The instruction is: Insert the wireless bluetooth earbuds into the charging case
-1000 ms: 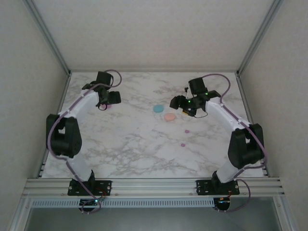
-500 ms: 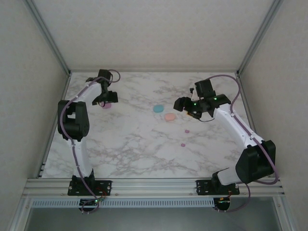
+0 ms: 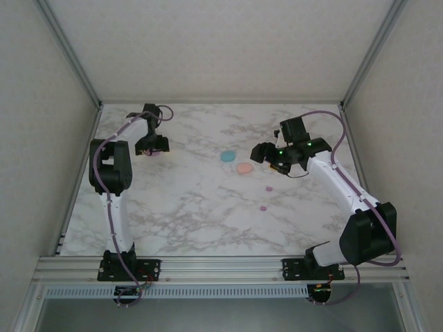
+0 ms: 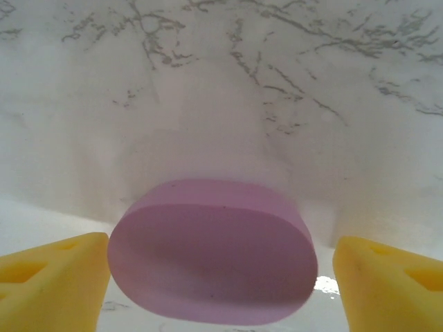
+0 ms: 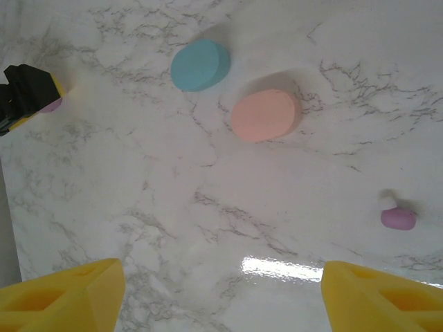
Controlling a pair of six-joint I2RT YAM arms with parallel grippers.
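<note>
Note the left gripper (image 4: pixel 221 280) now set down around the pink case (image 4: pixel 211 252) at 10 o'clock on the table (image 3: pixel 187 207), after a second spent drawing the arm upright over that spot. Read the jaws as spread, not pinching: one yellow fingertip (image 4: pixel 52 280) just beside the case at its 9 o'clock, the other clear of it at 3 o'clock. Note the right gripper (image 5: pixel 220 297) hanging at 2 o'clock much as a second ago, elbow swung outward. Read these jaws as spread too, with only bare table between. Find the blue case (image 5: pixel 200 64) and the peach case (image 5: pixel 265 115) near each other just past table centre. Find one pink earbud (image 5: pixel 398 218) loose at 4 o'clock from the peach case and the other earbud (image 3: pixel 262 207) at 5 o'clock, both well apart from the pink case. Treat the change as a grasp being set up on the matching case, not as insertion; count no earbud as lifted or seated. Read the pink case as shut. Expect the next move to call for a squeeze on the case, then a carry toward the earbuds
</note>
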